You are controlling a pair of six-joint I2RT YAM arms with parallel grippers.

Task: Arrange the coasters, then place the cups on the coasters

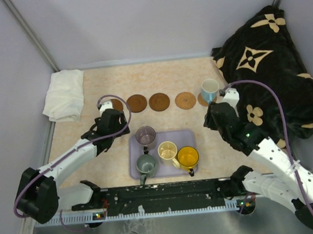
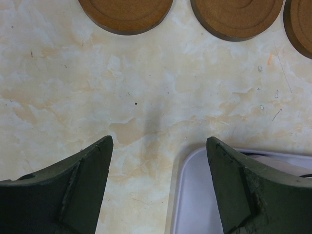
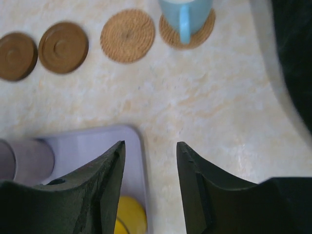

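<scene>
Five brown coasters lie in a row at the back: one [image 1: 117, 104] half hidden by my left gripper, then [image 1: 136, 103], [image 1: 159, 101], [image 1: 185, 100], and a woven coaster [image 3: 201, 34] under the light blue cup [image 1: 209, 90]. The purple-grey cup [image 1: 145, 135], grey-green cup [image 1: 146, 164], cream cup [image 1: 167, 150] and orange-yellow cup [image 1: 188, 157] stand in the lavender tray [image 1: 186, 136]. My left gripper [image 2: 159, 144] hovers open and empty over bare table by the tray's back left corner. My right gripper [image 3: 150, 144] is open and empty over the tray's back right corner.
A black cushion [image 1: 273, 68] with beige flower prints fills the right side, close to the right arm. A folded white cloth [image 1: 64, 95] lies at the back left. Grey walls enclose the table on three sides.
</scene>
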